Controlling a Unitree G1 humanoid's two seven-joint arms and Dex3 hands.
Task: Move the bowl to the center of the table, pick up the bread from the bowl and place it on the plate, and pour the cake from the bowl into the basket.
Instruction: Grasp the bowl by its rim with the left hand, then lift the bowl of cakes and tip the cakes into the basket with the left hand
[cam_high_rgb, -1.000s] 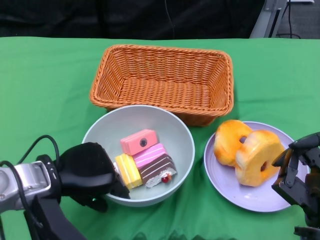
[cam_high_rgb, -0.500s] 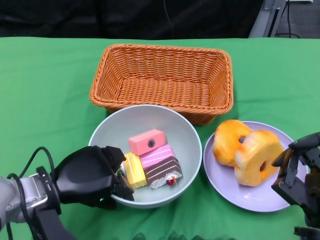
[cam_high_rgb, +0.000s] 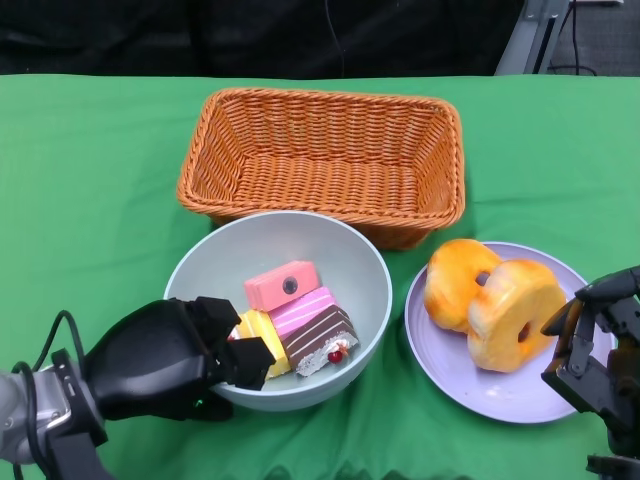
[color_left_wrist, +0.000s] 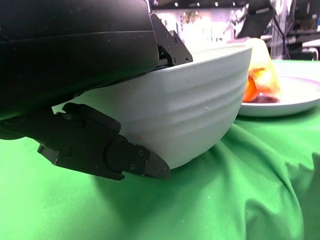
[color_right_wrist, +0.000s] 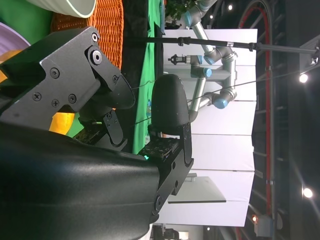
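Basket (cam_high_rgb: 325, 160) sits at the back, your landmark for the rest. Just in front of it, almost touching its front wall, you have the pale bowl (cam_high_rgb: 352, 262), and your left hand (cam_high_rgb: 170, 358) grips the bowl's near-left rim, fingers over the lip and under the wall. To the basket's front right lies the lilac plate (cam_high_rgb: 470, 385), carrying two bread rings (cam_high_rgb: 490, 295) that lean together. Your right hand (cam_high_rgb: 590, 350) hangs at the plate's right edge, fingers nearly closed, holding nothing. Cakes (cam_high_rgb: 293, 320) in pink, yellow and brown are bunched inside the bowl.
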